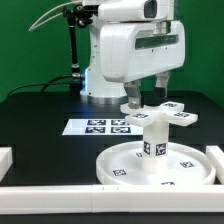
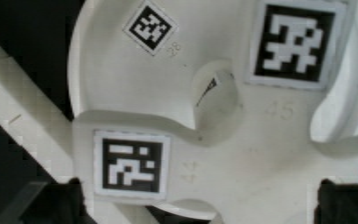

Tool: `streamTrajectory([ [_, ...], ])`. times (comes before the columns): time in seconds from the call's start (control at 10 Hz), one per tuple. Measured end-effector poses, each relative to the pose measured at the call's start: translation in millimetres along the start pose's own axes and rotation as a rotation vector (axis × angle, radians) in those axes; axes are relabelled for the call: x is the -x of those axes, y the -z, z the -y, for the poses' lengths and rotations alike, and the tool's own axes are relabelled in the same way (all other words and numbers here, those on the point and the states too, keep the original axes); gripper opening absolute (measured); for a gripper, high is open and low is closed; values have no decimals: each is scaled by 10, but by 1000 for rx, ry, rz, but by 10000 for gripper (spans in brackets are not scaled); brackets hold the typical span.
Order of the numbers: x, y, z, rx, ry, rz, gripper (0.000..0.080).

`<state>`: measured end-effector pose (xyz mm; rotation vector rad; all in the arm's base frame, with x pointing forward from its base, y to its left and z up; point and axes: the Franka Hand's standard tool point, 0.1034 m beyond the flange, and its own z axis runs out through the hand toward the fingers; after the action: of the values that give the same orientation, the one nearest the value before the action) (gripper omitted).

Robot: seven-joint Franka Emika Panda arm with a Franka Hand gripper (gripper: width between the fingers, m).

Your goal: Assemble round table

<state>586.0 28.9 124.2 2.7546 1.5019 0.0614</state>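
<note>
The exterior view is evenly and brightly lit, with light that seems to come from above. The arm (image 1: 130,50) is near blown out, its shell showing little shading. The black table (image 1: 40,115) stays dull and glare-free. The disc (image 1: 158,165) shows soft grey shading inside its rim, and the post (image 1: 155,140) standing on the disc is darker on one side. The picture is small and coarse, so the tags read only as blotches.

The wrist view is dimmer and greyish. The cross piece (image 2: 211,110) fills it and is soft with blur, with 3 tags still readable. Shadow gathers in the cross piece's central hollow, and the corners beyond the cross piece fall to black.
</note>
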Motion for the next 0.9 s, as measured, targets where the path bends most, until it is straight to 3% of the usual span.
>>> streamTrajectory([
  [0.4, 44, -2, -38, 20, 274, 27, 649],
  [0.6, -7, -8, -12, 36, 443, 48, 649],
  [0.9, -118, -53, 92, 36, 684, 86, 649],
])
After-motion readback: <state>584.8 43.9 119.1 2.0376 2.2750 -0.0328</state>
